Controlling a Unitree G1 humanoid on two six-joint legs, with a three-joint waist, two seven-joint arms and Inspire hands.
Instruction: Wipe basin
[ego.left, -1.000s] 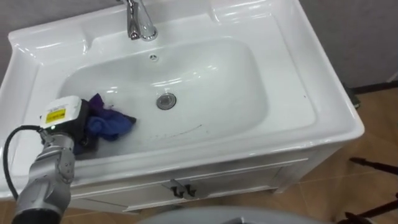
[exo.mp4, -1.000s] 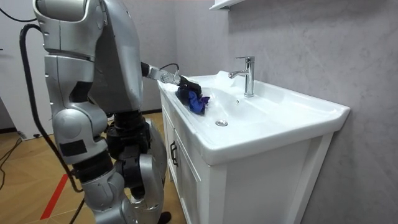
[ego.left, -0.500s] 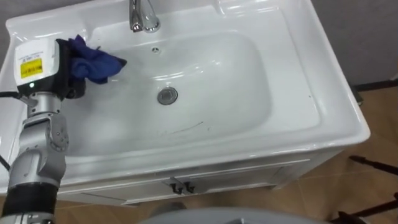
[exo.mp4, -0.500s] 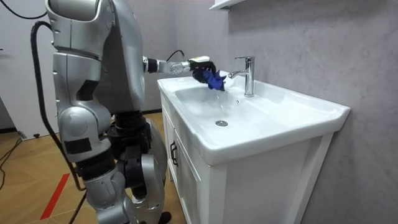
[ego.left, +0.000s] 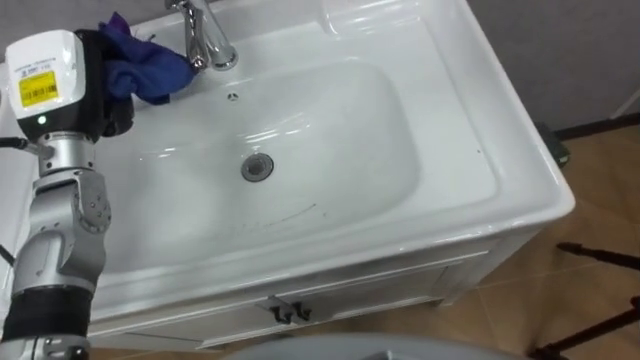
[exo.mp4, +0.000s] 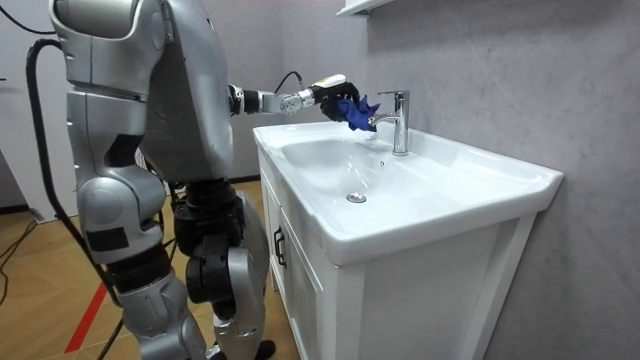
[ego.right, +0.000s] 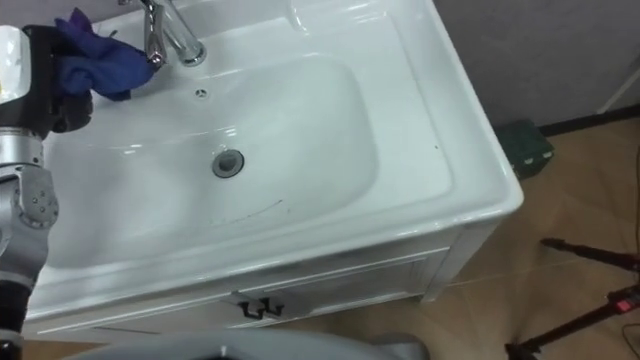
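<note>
Left eye view: left hand (ego.left: 103, 82) clamped on bunched blue cloth (ego.left: 145, 65), upper left of frame, just beside tap (ego.left: 200, 38), above basin (ego.left: 340, 130). Best: lower until cloth presses flat, sweep toward drain (ego.left: 257, 166), avoid snagging tap.

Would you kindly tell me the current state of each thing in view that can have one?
left hand: shut on the blue cloth, raised beside the tap.
blue cloth: bunched, gripped in the left hand.
tap: no water running.
drain: uncovered.
basin: no standing water.
cabinet doors: closed.
</note>
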